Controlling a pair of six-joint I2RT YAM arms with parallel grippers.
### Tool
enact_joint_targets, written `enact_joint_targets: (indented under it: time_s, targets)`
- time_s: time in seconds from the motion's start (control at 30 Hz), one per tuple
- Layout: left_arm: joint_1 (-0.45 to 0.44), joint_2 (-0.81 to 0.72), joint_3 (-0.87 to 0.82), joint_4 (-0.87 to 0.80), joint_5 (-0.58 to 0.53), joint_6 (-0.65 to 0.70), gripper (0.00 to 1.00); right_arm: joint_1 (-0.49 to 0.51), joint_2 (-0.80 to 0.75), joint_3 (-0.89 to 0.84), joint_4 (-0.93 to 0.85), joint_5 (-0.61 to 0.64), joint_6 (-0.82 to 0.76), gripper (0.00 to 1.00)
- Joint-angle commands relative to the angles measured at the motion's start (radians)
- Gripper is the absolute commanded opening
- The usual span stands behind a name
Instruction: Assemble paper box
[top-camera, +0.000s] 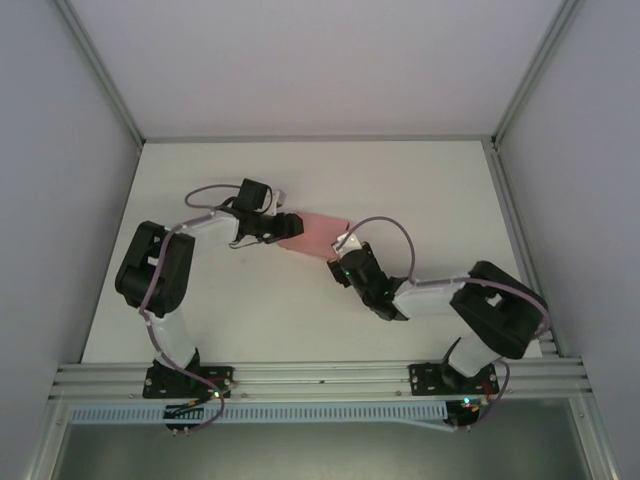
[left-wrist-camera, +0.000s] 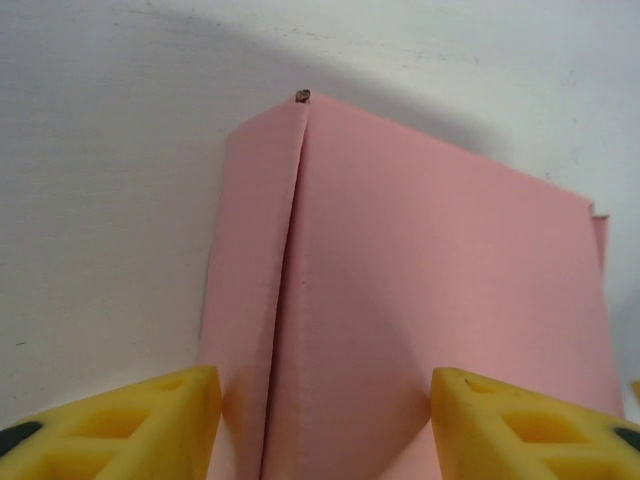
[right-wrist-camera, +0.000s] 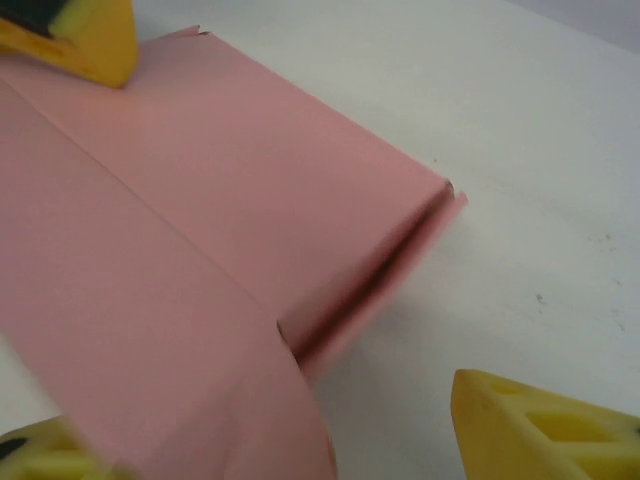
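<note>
The paper box (top-camera: 318, 232) is a pink, flat folded card lying on the white table between the two arms. My left gripper (top-camera: 268, 226) is at its left end. In the left wrist view its yellow fingers (left-wrist-camera: 150, 420) stand apart over the near end of the paper box (left-wrist-camera: 420, 260), which has a narrow flap folded along its left side. My right gripper (top-camera: 344, 254) is at the box's near right corner and is open. A curled pink flap (right-wrist-camera: 200, 380) lies across the right gripper (right-wrist-camera: 300, 455), hiding most of its left finger.
White walls and metal frame rails (top-camera: 320, 378) enclose the white table (top-camera: 420, 190). A fingertip of the left gripper (right-wrist-camera: 90, 35) shows at the far end of the box in the right wrist view. Bare table lies to the right of the box (right-wrist-camera: 540, 200).
</note>
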Motion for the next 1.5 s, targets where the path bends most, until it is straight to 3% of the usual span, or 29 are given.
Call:
enact_joint_targets:
  time_s: [0.0,0.1,0.23,0.33,0.4,0.5,0.8,0.9,1.03,1.2,1.37,1.47]
  targets:
    - [-0.01,0.008,-0.031,-0.043,-0.057,0.02,0.57,0.006,-0.132,-0.065,-0.069,-0.03,0.087,0.71]
    - [-0.01,0.018,-0.021,-0.047,-0.065,0.019,0.57,0.005,-0.259,-0.108,-0.16,-0.069,0.109,0.8]
    - [-0.014,0.035,-0.002,-0.054,-0.058,0.029,0.57,-0.006,-0.382,-0.107,-0.283,-0.06,0.186,1.0]
    - [-0.018,0.036,0.001,-0.055,-0.056,0.03,0.56,-0.07,-0.386,-0.034,-0.344,-0.113,0.294,1.0]
    - [-0.021,0.032,-0.004,-0.054,-0.058,0.021,0.57,-0.129,-0.343,0.041,-0.407,-0.166,0.403,1.0]
    - [-0.025,0.024,-0.007,-0.046,-0.057,0.011,0.57,-0.213,-0.202,0.184,-0.467,-0.351,0.47,1.0]
    - [-0.042,0.019,-0.016,-0.025,-0.06,-0.01,0.57,-0.265,0.236,0.55,-0.713,-0.384,0.463,1.0]
    - [-0.046,0.016,-0.016,-0.024,-0.059,-0.016,0.57,-0.275,0.297,0.565,-0.716,-0.402,0.488,0.94]
    - [-0.055,0.017,-0.016,-0.016,-0.06,-0.025,0.57,-0.277,0.32,0.568,-0.721,-0.413,0.491,0.75]
    - [-0.072,0.032,0.012,-0.027,-0.061,-0.016,0.57,-0.273,0.318,0.567,-0.741,-0.397,0.503,0.38]
    - [-0.082,0.028,0.033,-0.033,-0.06,-0.01,0.57,-0.274,0.294,0.531,-0.694,-0.399,0.535,0.33]
    - [-0.083,0.023,0.055,-0.055,-0.062,0.009,0.57,-0.273,0.285,0.519,-0.675,-0.39,0.539,0.23]
